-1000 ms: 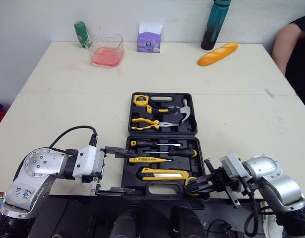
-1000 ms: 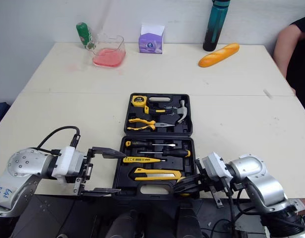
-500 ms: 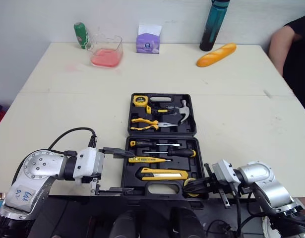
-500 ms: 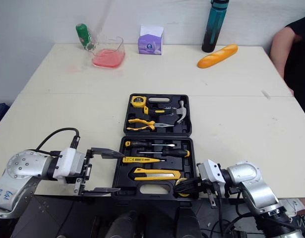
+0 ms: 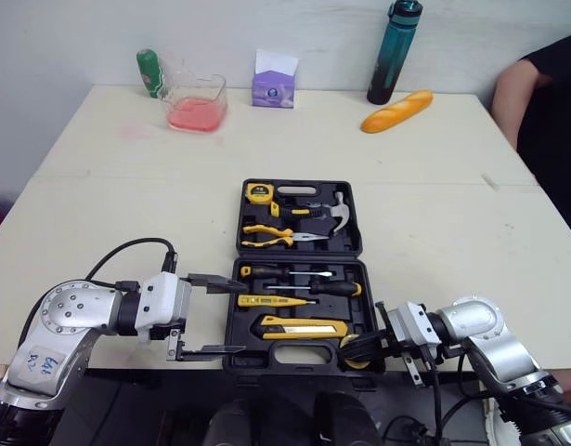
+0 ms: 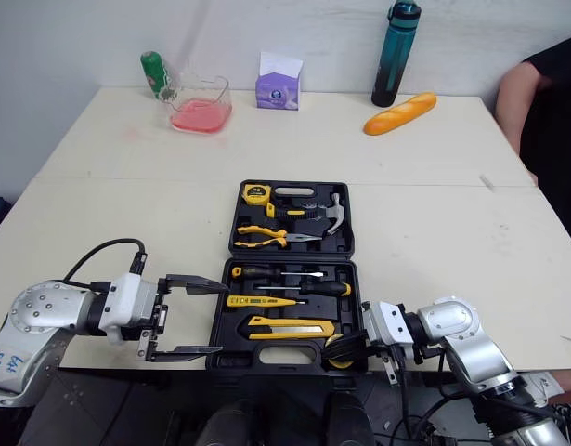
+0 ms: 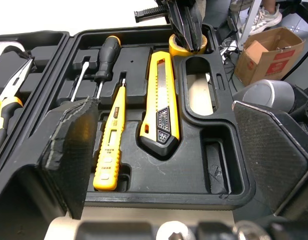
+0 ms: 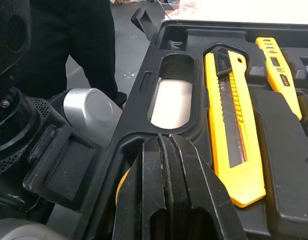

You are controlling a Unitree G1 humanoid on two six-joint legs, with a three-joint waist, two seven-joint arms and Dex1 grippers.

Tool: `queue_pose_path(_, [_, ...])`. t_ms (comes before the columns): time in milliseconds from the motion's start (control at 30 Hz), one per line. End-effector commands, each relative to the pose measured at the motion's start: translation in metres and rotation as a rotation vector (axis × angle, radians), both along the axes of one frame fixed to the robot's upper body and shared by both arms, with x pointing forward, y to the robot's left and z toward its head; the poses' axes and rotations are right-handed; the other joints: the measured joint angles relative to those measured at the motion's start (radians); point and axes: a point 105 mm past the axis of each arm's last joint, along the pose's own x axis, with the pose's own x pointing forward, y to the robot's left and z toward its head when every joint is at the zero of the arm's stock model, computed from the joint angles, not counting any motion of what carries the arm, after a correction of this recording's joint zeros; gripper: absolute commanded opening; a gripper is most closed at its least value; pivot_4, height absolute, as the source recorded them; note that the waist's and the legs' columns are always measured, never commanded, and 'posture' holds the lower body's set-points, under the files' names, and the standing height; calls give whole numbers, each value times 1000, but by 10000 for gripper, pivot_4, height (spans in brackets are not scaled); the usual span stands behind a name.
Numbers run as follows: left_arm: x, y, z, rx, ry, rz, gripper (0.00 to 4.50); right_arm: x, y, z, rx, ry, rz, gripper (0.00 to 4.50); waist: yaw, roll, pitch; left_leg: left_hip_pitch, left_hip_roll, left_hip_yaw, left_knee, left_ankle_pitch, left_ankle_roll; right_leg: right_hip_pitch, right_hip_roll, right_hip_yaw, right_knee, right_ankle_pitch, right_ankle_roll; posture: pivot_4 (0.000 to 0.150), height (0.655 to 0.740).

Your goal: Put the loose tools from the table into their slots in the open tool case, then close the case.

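Observation:
The black tool case [image 5: 302, 256] lies open near the table's front edge. Its far half holds a tape measure [image 5: 260, 192], pliers [image 5: 266, 234] and a hammer [image 5: 333, 214]. The near half holds two screwdrivers [image 5: 304, 274], a yellow tester [image 5: 271, 300] and a yellow utility knife [image 5: 304, 326]. My right gripper [image 5: 364, 347] is shut and empty, its tips resting on a yellow tape roll [image 7: 186, 46] at the near right corner of the case, over a round recess. My left gripper [image 5: 243, 319] stands open at the near half's left edge, one finger above the tester slot.
Along the table's far edge stand a green bottle [image 5: 148, 72], a clear container of pink liquid [image 5: 194, 102], a purple tissue box [image 5: 273, 79], a teal bottle [image 5: 387, 51] and a bread loaf [image 5: 396, 110]. A person's arm [image 5: 526, 102] is at the far right.
The whole picture has shifted, so the camera moved. My right forearm has swung lower and closer to the case, with the tape roll staying at the near right corner. The left gripper holds still.

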Motion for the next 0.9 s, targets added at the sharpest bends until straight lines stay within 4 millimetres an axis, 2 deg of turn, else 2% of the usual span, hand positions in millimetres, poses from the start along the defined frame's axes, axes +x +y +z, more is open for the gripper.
queue_pose_path(33, [0, 4, 9, 9, -35, 18, 45000, -3, -9, -2, 10, 102, -37, 232, 1, 2, 1, 0, 0, 0, 0, 0, 0, 0, 0, 0, 0, 0, 0, 1500, 7400])
queue_pose_path(167, [1, 5, 12, 1, -40, 38, 45000, 4, -10, 21, 42, 107, -90, 232, 2, 8, 5, -5, -1, 0, 0, 2, 4, -5, -1, 0, -1, 0, 0, 1500, 7400])
queue_pose_path(233, [4, 10, 14, 8, -56, 63, 45000, 11, -12, 40, 82, 85, -132, 232, 3, 9, 5, -8, -2, 0, 0, 2, 5, -8, -1, 0, 0, 0, 0, 1500, 7400])
queue_pose_path(367, [21, 29, 23, -7, -106, 200, 45000, 21, -20, 82, 169, 29, -221, 232, 3, 12, 7, -12, -2, 0, 0, 2, 5, -10, -1, -2, -1, 0, 1, 1500, 7400])
queue_pose_path(433, [27, 37, 27, -22, -126, 250, 45000, 24, -24, 90, 169, 7, -257, 232, 3, 12, 7, -15, -2, -1, 0, 2, 5, -12, 0, -5, -1, 0, 1, 1500, 7400])
queue_pose_path(500, [38, 48, 37, -66, -188, 332, 45000, 34, -39, 97, 138, -33, -340, 232, 4, 12, 7, -16, -2, -1, 0, 2, 5, -13, 1, -8, -2, 0, 1, 1500, 7400])
queue_pose_path(533, [47, 56, 44, -109, -228, 402, 45000, 44, -54, 100, 117, -52, -418, 232, 5, 12, 7, -16, -2, 0, 0, 2, 5, -13, 1, -10, -2, 0, 1, 1500, 7400])
queue_pose_path(633, [64, 71, 48, -140, -262, 522, 45000, 64, -85, 101, 61, -102, -561, 232, 7, 12, 8, -18, -6, 0, 0, 4, 10, -13, 1, -11, -3, 2, 5, 1500, 7400])
queue_pose_path(767, [84, 79, 39, -159, -207, 637, 45000, 76, -97, 90, 8, -69, -642, 232, 3, 12, 8, -18, -8, 1, 0, 4, 13, -11, 1, -11, -3, 4, 8, 1500, 7400])
queue_pose_path(833, [98, 79, 35, -214, -150, 710, 39515, 82, -97, 81, -12, -17, -689, 0, 4, 12, 8, -18, -7, 2, 0, 4, 13, -12, 2, -11, -3, 4, 8, 1500, 7400])
queue_pose_path(900, [103, 73, 28, -202, -105, 720, 31394, 88, -93, 79, 17, -12, -705, 0, 4, 12, 7, -19, -7, 1, 0, 5, 13, -12, 2, -12, -3, 4, 8, 1500, 7400])
